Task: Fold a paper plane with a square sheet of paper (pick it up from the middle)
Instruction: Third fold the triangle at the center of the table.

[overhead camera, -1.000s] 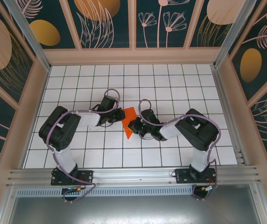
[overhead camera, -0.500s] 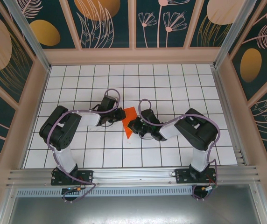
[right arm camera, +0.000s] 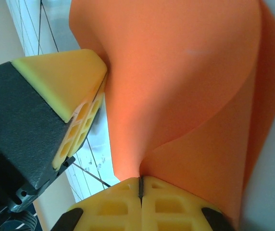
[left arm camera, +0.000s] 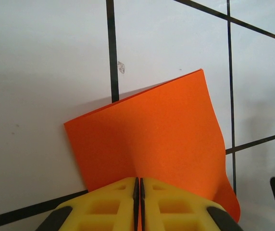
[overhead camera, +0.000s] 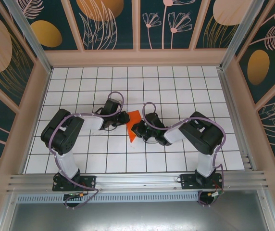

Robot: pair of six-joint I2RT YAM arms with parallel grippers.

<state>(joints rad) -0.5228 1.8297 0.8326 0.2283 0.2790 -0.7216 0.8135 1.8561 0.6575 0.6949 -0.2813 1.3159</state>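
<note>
The square sheet of paper (overhead camera: 133, 124) is bright orange and held up off the tiled table between both arms, bent into a curve. My left gripper (overhead camera: 123, 118) is shut on its left edge; in the left wrist view the yellow fingers (left arm camera: 113, 202) pinch the paper (left arm camera: 152, 130) at the bottom middle. My right gripper (overhead camera: 137, 129) is shut on the sheet's lower right part; in the right wrist view the paper (right arm camera: 185, 72) curls up from the closed fingertips (right arm camera: 171, 202). The left gripper's yellow finger (right arm camera: 60, 82) shows beside it. The paper plane is not made yet.
White tiled table (overhead camera: 176, 86) with dark grid lines, boxed in by dark patterned walls with beige frames (overhead camera: 137, 57) at the back and both sides. An aluminium rail (overhead camera: 137, 180) runs along the near edge by the arm bases.
</note>
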